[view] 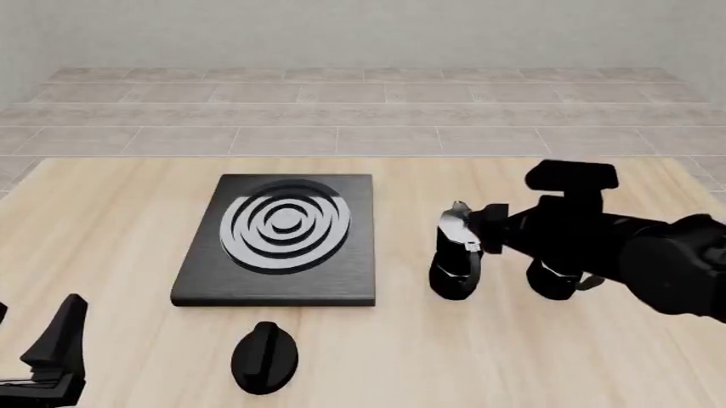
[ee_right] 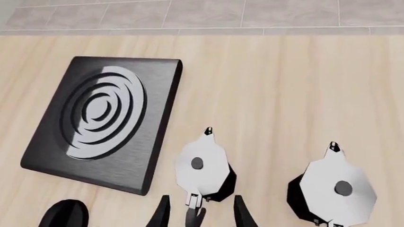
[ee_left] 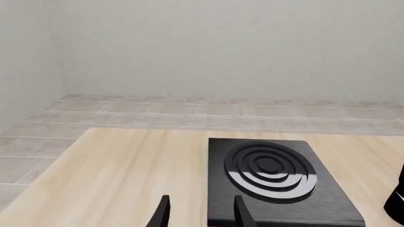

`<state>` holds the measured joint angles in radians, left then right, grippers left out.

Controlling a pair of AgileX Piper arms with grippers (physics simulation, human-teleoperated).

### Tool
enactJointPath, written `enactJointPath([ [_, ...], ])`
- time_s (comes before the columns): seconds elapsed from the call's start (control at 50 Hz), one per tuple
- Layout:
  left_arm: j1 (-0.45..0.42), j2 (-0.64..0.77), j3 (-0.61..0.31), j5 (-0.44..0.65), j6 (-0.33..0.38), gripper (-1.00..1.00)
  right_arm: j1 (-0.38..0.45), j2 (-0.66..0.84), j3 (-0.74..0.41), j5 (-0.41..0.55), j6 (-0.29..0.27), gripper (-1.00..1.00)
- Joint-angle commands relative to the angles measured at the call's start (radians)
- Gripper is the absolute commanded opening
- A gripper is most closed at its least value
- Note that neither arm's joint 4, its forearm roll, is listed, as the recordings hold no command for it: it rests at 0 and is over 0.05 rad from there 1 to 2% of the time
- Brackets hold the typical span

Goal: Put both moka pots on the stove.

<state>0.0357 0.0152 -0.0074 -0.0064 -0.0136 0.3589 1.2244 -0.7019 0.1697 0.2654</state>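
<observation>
Two moka pots stand on the table to the right of the stove (view: 278, 242), off its slab. The nearer moka pot (view: 455, 270) (ee_right: 203, 166) has its silver lid and handle under my right gripper (view: 479, 235) (ee_right: 200, 215). That gripper is open, with a finger on each side of the pot's handle. The second moka pot (view: 553, 280) (ee_right: 334, 187) stands further right, partly hidden by the right arm. My left gripper (view: 51, 361) (ee_left: 202, 215) hangs open and empty near the table's front left corner, facing the stove (ee_left: 271, 179).
A black teardrop-shaped knob (view: 264, 357) (ee_right: 63, 215) lies on the wood in front of the stove (ee_right: 101, 123). A dark shape (ee_left: 396, 203) shows at the edge of the left wrist view. Tiled floor lies beyond the table's far edge.
</observation>
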Motion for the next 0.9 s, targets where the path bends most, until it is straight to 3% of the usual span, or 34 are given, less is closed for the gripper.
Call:
enactJointPath([
  [0.02, 0.0, 0.003, 0.001, -0.003, 0.0, 1.0, 0.009, 0.028, 0.008, -0.024, 0.008, 1.0],
  [0.9, 0.004, -0.005, -0.003, 0.006, -0.004, 1.0, 0.019, 0.113, 0.066, -0.126, 0.046, 1.0],
])
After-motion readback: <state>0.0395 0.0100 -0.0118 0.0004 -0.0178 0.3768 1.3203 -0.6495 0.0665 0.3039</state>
